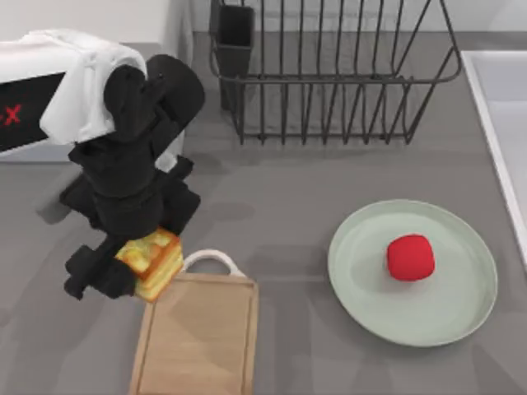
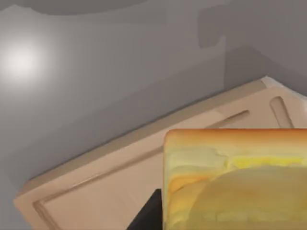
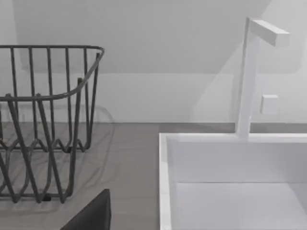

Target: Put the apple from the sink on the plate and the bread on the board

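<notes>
My left gripper (image 1: 136,267) is shut on the bread (image 1: 155,262), a golden toasted cube held just above the handle end of the wooden board (image 1: 198,346). The left wrist view has the bread (image 2: 240,182) close up, hanging over the board (image 2: 96,187). On the pale green plate (image 1: 449,317) at the right rests the red apple (image 1: 410,257). The white sink (image 1: 504,123) lies along the table's right edge. A dark edge of my right gripper (image 3: 91,215) shows in the right wrist view, which faces the sink (image 3: 230,191).
A dark wire dish rack (image 1: 329,74) stands at the back middle, also seen as the rack (image 3: 43,124) beside the sink. A white tap (image 3: 249,72) rises behind the sink. Grey tabletop lies between board and plate.
</notes>
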You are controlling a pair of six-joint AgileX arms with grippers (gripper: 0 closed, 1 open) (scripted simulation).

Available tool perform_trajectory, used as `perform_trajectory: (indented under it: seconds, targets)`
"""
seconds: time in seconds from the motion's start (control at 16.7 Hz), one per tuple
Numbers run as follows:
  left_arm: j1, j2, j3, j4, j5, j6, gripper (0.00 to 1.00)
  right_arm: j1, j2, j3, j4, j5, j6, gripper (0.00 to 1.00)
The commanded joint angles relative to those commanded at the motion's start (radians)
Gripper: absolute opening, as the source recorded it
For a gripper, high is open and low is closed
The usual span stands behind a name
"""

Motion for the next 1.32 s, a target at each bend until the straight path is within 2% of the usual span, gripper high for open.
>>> perform_trajectory:
  seconds: [0.3, 0.54, 0.72, 1.32]
  targets:
    - [-0.111, -0.005, -0.016, 0.031, -0.004, -0.48, 0.0, 0.0, 0.0, 0.0, 0.0, 0.0, 0.0, 1.0]
    - [-0.164, -0.008, -0.024, 0.046, -0.007, -0.683, 0.0, 0.0, 0.0, 0.0, 0.0, 0.0, 0.0, 1.0]
    - [-0.177, -0.008, -0.026, 0.049, -0.007, -0.725, 0.0, 0.0, 0.0, 0.0, 0.0, 0.0, 0.0, 1.0]
    - [-0.173, 0.012, -0.058, 0.101, -0.007, -0.722, 0.0, 0.0, 0.0, 0.0, 0.0, 0.0, 0.0, 1.0]
